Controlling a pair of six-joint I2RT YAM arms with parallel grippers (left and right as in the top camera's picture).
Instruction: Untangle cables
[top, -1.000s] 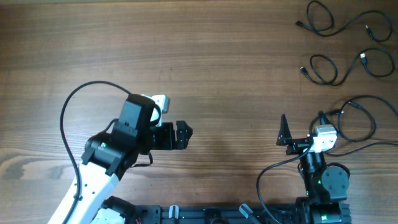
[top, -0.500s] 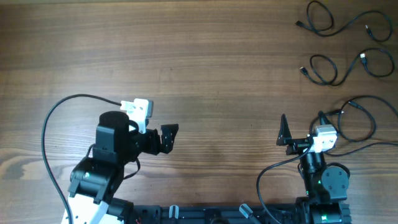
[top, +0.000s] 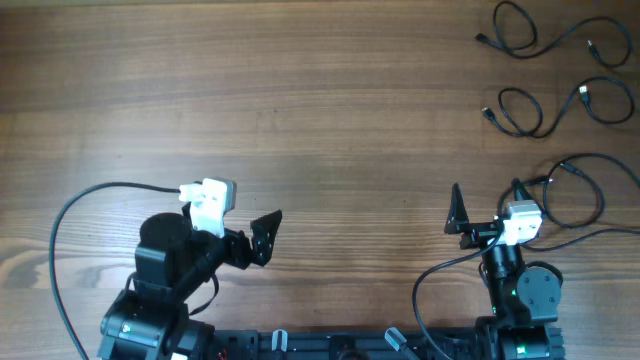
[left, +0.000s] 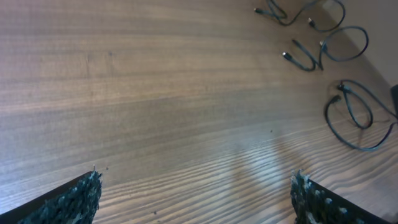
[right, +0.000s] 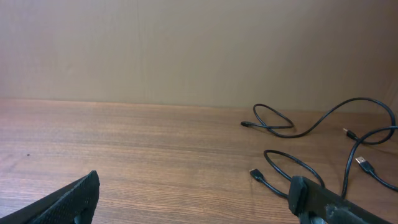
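Observation:
Three thin black cables lie apart at the far right of the wooden table: one at the top (top: 481, 40), one below it (top: 489, 114), and a looped one nearest my right arm (top: 553, 172). In the left wrist view they show at the upper right: the far cable (left: 273, 12), the middle cable (left: 298, 55) and the nearest loop (left: 340, 94). The right wrist view shows the far cable (right: 267, 127) and the middle cable's plug (right: 255, 174). My left gripper (top: 265, 235) (left: 193, 205) is open and empty, far left of the cables. My right gripper (top: 487, 200) (right: 193, 202) is open and empty, just left of the nearest loop.
The thick black wires of my arms curve over the table near each base: one on the left (top: 70, 200), one on the right (top: 430, 275). A plain wall (right: 186, 50) stands beyond the table's far edge.
My left arm has drawn back toward its base, and its open gripper has moved left. The right arm and the cables have not moved.

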